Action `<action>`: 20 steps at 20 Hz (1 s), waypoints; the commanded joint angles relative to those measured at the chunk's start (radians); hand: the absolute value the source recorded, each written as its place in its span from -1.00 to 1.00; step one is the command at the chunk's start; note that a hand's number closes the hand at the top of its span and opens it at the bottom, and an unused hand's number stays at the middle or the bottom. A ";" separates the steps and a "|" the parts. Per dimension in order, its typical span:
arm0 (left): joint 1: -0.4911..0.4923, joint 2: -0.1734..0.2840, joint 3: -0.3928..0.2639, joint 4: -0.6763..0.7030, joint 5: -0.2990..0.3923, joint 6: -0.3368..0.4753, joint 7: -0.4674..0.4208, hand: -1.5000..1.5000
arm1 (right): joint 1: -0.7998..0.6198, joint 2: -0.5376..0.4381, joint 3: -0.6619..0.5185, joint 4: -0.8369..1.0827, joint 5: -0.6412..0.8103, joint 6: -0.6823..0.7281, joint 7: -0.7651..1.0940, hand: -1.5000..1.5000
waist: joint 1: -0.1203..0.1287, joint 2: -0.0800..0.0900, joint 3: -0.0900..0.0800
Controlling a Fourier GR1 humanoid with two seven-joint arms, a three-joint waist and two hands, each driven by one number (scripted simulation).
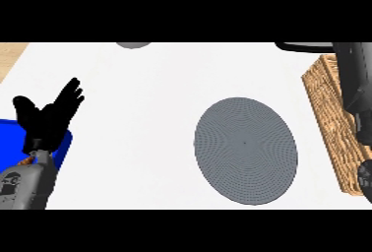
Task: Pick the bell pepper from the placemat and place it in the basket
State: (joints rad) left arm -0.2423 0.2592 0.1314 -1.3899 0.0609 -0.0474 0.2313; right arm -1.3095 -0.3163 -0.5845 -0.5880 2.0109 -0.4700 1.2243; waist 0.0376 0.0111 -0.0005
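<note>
Open white counter (145,88) around the bare grey placemat (245,150); wicker basket (330,123) at right.

Left robot hand (45,117): open, fingers up, resting at the view's left edge. Right arm (356,78): at right edge; fingers unclear.

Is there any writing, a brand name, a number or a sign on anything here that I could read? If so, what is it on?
No readable text anywhere in this view.
The left forearm carries a small dark marking, too blurred to read as letters or a number.
The grey placemat, the wicker basket, the blue object at the left edge and the white counter bear no lettering.
</note>
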 commanded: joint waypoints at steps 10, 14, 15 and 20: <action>0.015 0.018 0.017 0.007 -0.002 -0.010 -0.016 0.00 | 0.207 0.025 -0.091 -0.182 0.114 -0.145 0.242 1.00 | -0.028 -0.005 -0.001; 0.033 0.009 0.014 -0.012 0.009 -0.018 -0.006 0.00 | 0.264 0.056 -0.182 -0.222 0.039 -0.202 0.180 -1.00 | -0.021 -0.007 0.001; 0.030 -0.004 0.011 -0.010 -0.004 0.006 -0.004 0.00 | 0.262 0.059 -0.180 -0.237 0.061 -0.186 0.181 -1.00 | -0.023 -0.007 0.001; 0.032 0.007 0.025 0.029 0.002 -0.019 -0.037 0.00 | 0.263 0.089 -0.172 -0.227 0.042 -0.234 0.099 -1.00 | -0.022 -0.005 0.000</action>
State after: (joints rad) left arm -0.2178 0.2677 0.1495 -1.3948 0.0616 -0.0539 0.2287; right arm -1.0415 -0.2433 -0.7642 -0.8201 2.0476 -0.6313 1.1750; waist 0.0142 0.0043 0.0005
